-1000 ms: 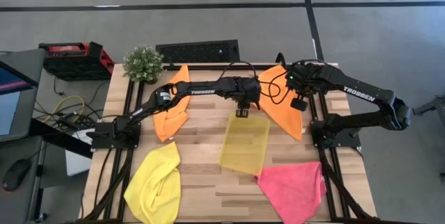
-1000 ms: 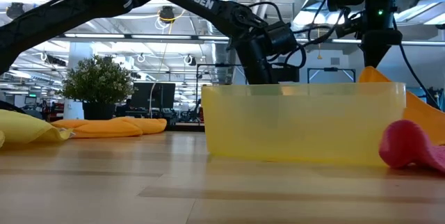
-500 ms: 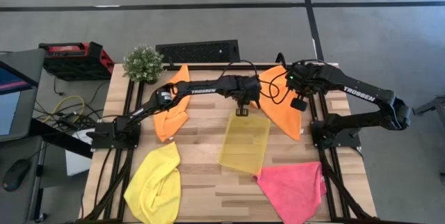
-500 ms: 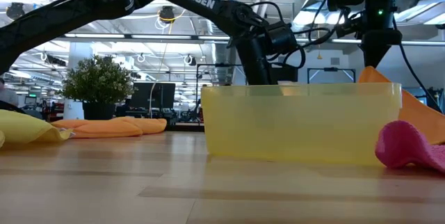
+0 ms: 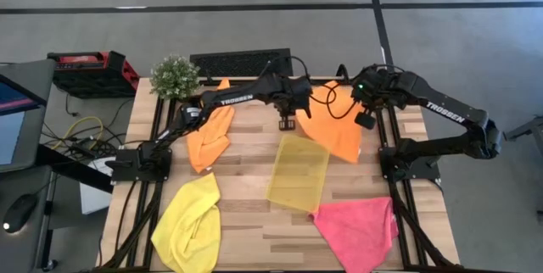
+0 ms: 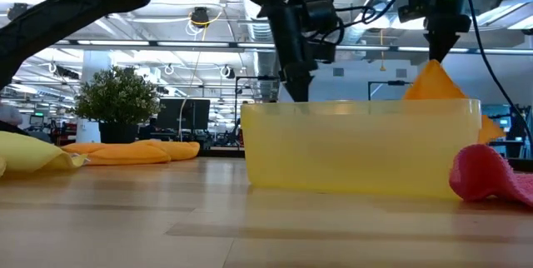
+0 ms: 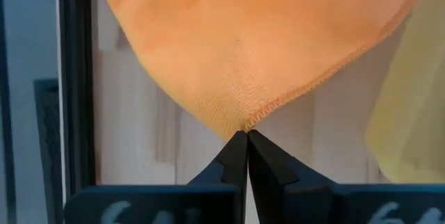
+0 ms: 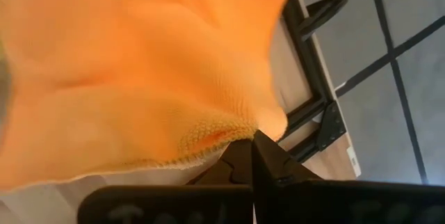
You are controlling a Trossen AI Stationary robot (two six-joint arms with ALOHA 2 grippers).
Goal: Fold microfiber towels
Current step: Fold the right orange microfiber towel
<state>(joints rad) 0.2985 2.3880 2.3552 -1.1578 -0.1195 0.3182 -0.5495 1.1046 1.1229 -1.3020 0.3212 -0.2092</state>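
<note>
Had both tools pinched tight on corners of the same orange towel [image 5: 331, 125] at the table's [image 5: 246, 158] far side: left tool [image 7: 246, 135] on one corner, right tool [image 8: 252, 135] on another, cloth lifted behind the yellow tray [image 5: 299, 171].

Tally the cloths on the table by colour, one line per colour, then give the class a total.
Orange cloths: 2, one lying at the table's left, one held up by both arms
Yellow cloth: 1
Pink cloth: 1
Total: 4 cloths
</note>
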